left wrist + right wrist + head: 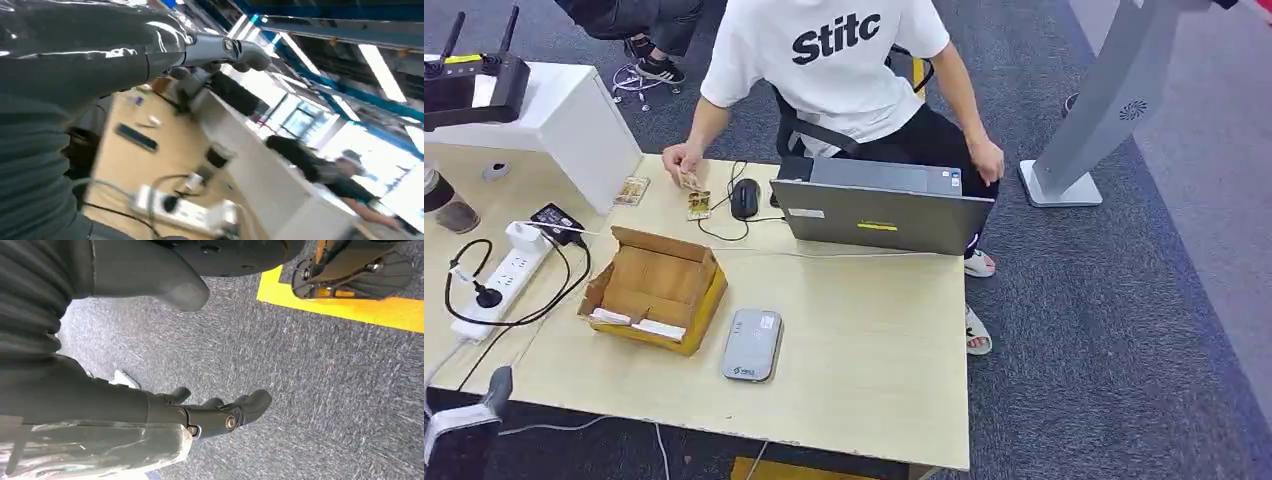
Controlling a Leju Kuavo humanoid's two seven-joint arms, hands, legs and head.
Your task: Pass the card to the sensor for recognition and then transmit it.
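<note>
The robot's right hand [215, 415] hangs over carpet, fingers loosely apart, holding nothing; the left hand [220, 50] is raised beside the desk [864, 360], its grip too blurred to tell. Near the desk's front edge lies the grey sensor [752, 344], beside a cardboard box [656, 288]. At the far edge a person's hand [682, 160] touches the cards [696, 200]. Judged so, neither robot hand has a card; taking one would have to precede any scan
</note>
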